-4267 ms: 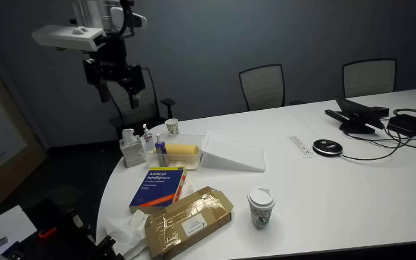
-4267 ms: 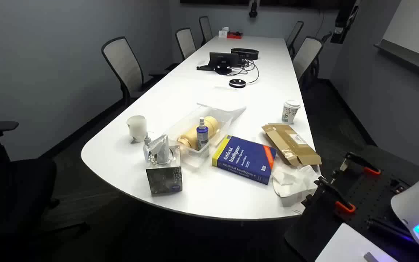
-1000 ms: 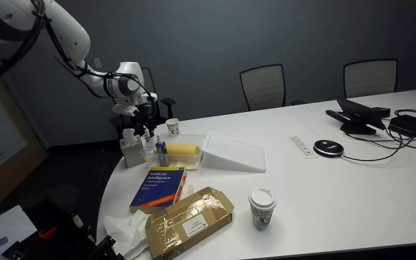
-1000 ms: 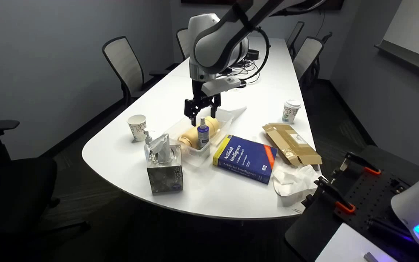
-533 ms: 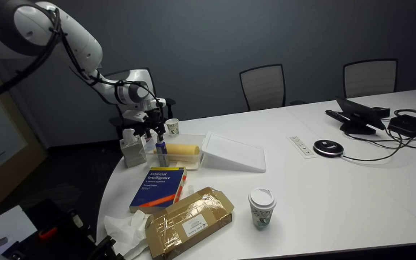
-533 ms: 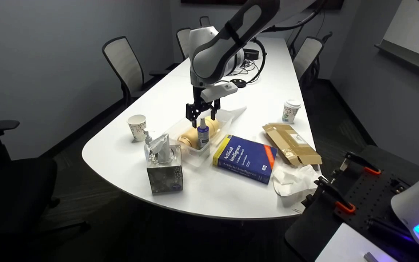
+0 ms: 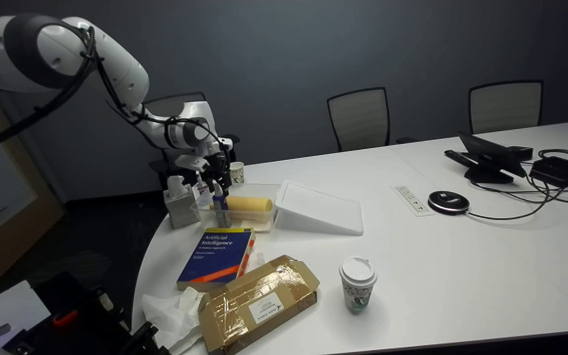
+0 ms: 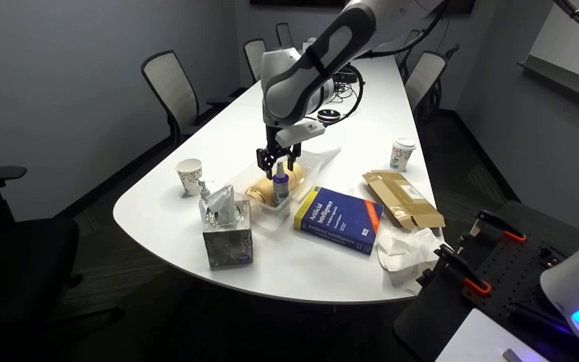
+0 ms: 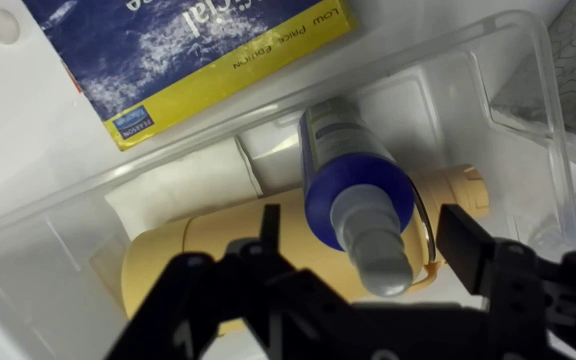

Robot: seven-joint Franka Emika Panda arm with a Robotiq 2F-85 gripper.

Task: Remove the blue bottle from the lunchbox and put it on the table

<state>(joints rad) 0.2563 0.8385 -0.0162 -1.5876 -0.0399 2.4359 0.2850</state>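
Observation:
The blue bottle (image 8: 280, 187) has a grey spray nozzle and stands upright in the lunchbox; it also shows in an exterior view (image 7: 220, 207) and the wrist view (image 9: 353, 167). The lunchbox (image 9: 268, 107) is a clear plastic box on the white table (image 8: 294, 274); its wall shows in an exterior view (image 7: 254, 216). My gripper (image 9: 365, 235) is open, pointing down, with one finger on each side of the bottle's nozzle and visible gaps. It also shows in both exterior views (image 7: 219, 189) (image 8: 280, 168). Whether the fingers are level with the nozzle is hard to tell.
A yellow flask (image 9: 218, 240) lies in the lunchbox beside the bottle. A white lid (image 7: 321, 207) leans at one end. A tissue box (image 8: 229, 246), pump bottle (image 8: 204, 190), paper cup (image 8: 190, 177), blue book (image 7: 217, 256) and cardboard packet (image 7: 259, 301) are around it.
The arm has come down from high over the table to the blue bottle. In the last second the gripper has lowered; its finger gap looks slightly narrower. The bottle has not moved.

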